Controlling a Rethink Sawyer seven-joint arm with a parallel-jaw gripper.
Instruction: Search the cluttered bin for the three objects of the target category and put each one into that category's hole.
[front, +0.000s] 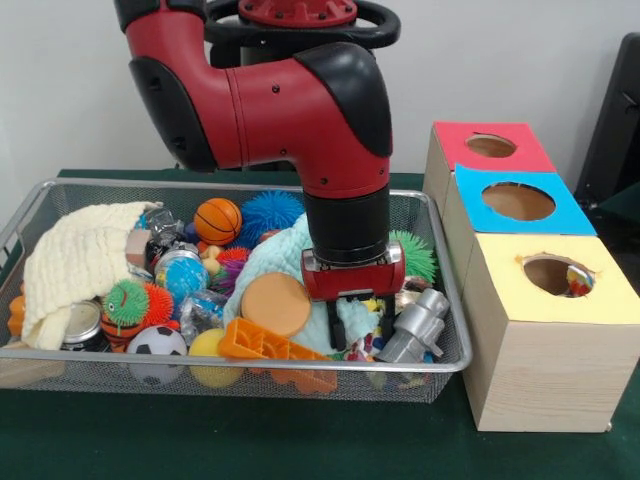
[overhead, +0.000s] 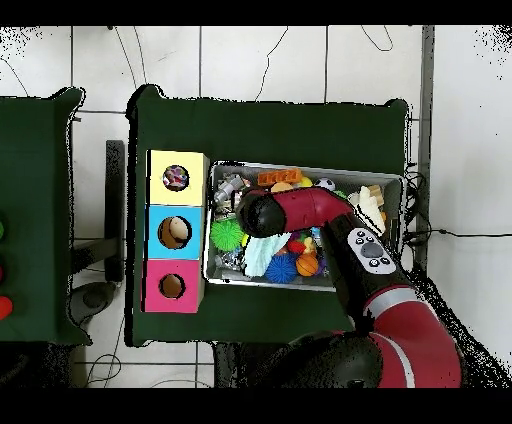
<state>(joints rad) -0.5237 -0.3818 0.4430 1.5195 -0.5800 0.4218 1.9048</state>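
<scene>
A: Front view, going L to R w/ the bin (front: 30, 215) as anchor. What's at its left end?

B: Cream cloth (front: 75, 255) draped over the things there. Just right of it a can (front: 80, 325), a green-and-orange spiky ball (front: 127, 302) and a soccer ball (front: 157, 342) by the front rim.

A: Mid-bin?

B: Basketball (front: 217, 220) and blue spiky ball (front: 272, 210) toward the back wall. Nearer the front, an orange disc (front: 276, 304) lying on a teal cloth (front: 275, 258); yellow ball (front: 207, 345) and orange plastic grid (front: 262, 345) at the front rim.

A: Gripper?

B: Gripper (front: 358, 335) hangs down inside the bin, right of centre, tips down among the clutter on the teal cloth. Fingers (front: 335, 330) stand wide apart; can't tell if anything's btwn them.

A: Right end?

B: Green spiky ball (front: 415, 255) behind the gripper, silver metal part (front: 415, 325) by the front right corner.

A: Outside the bin?

B: Just right of it, a row of three boxes: red box (front: 485, 165) farthest back, blue box (front: 520, 215) in the middle, yellow box (front: 560, 330) nearest. Each has a round hole on top. Something colourful shows inside the yellow one's hole (front: 555, 275).

A: Overhead?

B: Same row, other side of the bin (overhead: 385, 180); arm (overhead: 330, 215) reaches over the bin.
</scene>
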